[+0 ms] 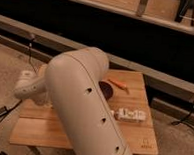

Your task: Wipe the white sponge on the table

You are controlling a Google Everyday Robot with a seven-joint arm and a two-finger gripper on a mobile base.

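Across the centre of the single camera view: one large cream-coloured robot arm, running from the lower middle of the frame up to the centre and bending off to the left, hiding much of the worktop.

Left of centre: rounded end of the arm, with the pincer low over the worktop's left edge; fingers closed, and whether anything is between them cannot be made out.

Right of the arm, on the wood: a dark bowl, partly hidden; an orange stick-like item just beyond it; a lumpy white object with dark marks nearer the lower right.

White sponge: not visible; presumably behind the arm or at the pincer, so its place relative to the pincer cannot be told.

Step, as judged: reaching or positioning at the left side. Next move calls for confirming the sponge is pressed flat, then sweeping it along the wood.
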